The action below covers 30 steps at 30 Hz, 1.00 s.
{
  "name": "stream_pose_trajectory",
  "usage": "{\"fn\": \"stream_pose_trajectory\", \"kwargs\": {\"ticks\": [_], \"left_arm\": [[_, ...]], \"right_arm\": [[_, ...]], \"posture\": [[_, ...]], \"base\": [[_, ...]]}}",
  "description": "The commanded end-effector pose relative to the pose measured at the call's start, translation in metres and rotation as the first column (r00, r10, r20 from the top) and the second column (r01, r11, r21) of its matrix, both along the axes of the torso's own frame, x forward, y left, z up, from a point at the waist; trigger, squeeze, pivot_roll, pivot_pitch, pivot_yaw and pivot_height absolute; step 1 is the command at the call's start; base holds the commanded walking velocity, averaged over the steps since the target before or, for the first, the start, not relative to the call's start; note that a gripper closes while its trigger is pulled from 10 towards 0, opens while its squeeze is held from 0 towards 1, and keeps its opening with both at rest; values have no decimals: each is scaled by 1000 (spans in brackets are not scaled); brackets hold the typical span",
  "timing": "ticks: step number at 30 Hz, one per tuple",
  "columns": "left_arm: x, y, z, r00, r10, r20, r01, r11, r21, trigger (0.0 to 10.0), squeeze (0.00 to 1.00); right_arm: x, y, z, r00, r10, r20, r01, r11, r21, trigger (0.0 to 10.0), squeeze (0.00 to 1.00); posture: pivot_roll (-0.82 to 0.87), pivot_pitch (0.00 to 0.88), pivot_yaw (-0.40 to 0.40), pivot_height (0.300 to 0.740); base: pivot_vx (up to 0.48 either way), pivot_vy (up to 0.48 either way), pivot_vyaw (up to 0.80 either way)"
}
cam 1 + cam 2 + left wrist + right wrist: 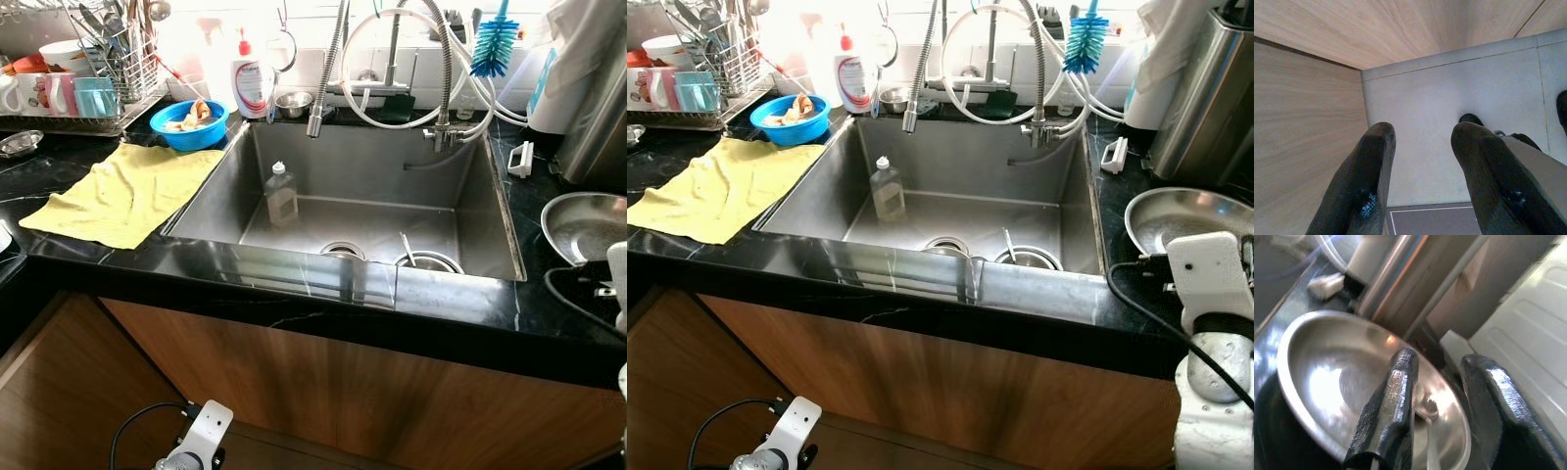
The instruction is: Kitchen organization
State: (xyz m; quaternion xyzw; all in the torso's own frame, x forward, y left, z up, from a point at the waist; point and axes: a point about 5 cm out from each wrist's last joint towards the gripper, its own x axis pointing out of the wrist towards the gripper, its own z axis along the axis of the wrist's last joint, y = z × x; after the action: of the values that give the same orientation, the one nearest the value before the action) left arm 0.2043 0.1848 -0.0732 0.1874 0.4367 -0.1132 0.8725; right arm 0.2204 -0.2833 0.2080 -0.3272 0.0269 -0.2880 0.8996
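Black stone desk (pixel 294 264) with a steel sink (pixel 470 211) set in its middle. In the sink: a clear bottle (pixel 280 194) standing upright near the left wall, and a cup (pixel 428 261) with a utensil at the front edge beside the drain. Left of the sink: a yellow cloth (pixel 122 191) spread flat, a blue bowl (pixel 189 124) of scraps, and a dish rack (pixel 83 83) at the back left corner. Right edge: a steel bowl (pixel 1181 215). Right gripper (pixel 1442 382) hovers just above that bowl, jaws apart, holding nothing. Left gripper (pixel 1422 161) hangs low by the wooden cabinet, jaws apart over the floor.
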Motion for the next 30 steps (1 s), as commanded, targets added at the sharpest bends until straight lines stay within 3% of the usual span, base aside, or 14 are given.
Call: {"fn": "stream_pose_trajectory", "kwargs": {"ticks": [1, 4, 7, 14, 18, 23, 28, 29, 30], "left_arm": [[-4, 4, -2, 1000, -14, -20, 15, 1000, 24, 10000, 0], [-3, 3, -2, 1000, -13, -18, 14, 1000, 24, 10000, 0], [-3, 3, -2, 1000, -12, -16, 12, 1000, 24, 10000, 0], [-4, 6, -2, 1000, -8, -19, 9, 1000, 27, 10000, 0], [-5, 6, -2, 1000, -9, -21, 9, 1000, 30, 10000, 0], [-5, 6, -2, 1000, -8, -22, 9, 1000, 30, 10000, 0], [-5, 5, -2, 1000, -10, -23, 11, 999, 30, 10000, 0], [-5, 5, -2, 1000, -10, -23, 11, 999, 30, 10000, 0], [-5, 5, -2, 1000, -10, -23, 11, 999, 30, 10000, 0]], "right_arm": [[-3, 4, 10, 994, -12, 108, 9, 1000, 26, 10000, 0], [-12, 8, 1, 960, -81, 267, 19, 974, 227, 10000, 0], [-13, 16, -10, 956, -76, 284, -14, 953, 303, 10000, 0], [-17, 24, -16, 949, -33, 314, -63, 955, 291, 10000, 0], [-22, 25, -6, 924, 36, 380, -139, 959, 246, 10000, 0], [-33, 26, -7, 916, 29, 399, -118, 973, 201, 10000, 0], [-42, 26, -24, 930, 1, 368, -98, 965, 244, 10000, 0], [-44, 27, -28, 930, -13, 367, -92, 959, 268, 10000, 427], [-44, 27, -28, 930, -13, 367, -92, 959, 268, 10000, 427]], "posture": [[-153, 0, 66, 740], [-156, 0, 67, 740], [-154, 0, 66, 740], [-150, 0, 66, 740], [-150, 0, 67, 740], [-151, 0, 65, 740], [-155, 0, 67, 740], [-155, 0, 67, 740], [-155, 0, 67, 740]], "base": [[0, 0, 0], [0, 0, 0], [0, 0, 0], [0, 0, 0], [0, 0, 0], [0, 0, 0], [0, 0, 0], [0, 0, 0], [0, 0, 0]]}}
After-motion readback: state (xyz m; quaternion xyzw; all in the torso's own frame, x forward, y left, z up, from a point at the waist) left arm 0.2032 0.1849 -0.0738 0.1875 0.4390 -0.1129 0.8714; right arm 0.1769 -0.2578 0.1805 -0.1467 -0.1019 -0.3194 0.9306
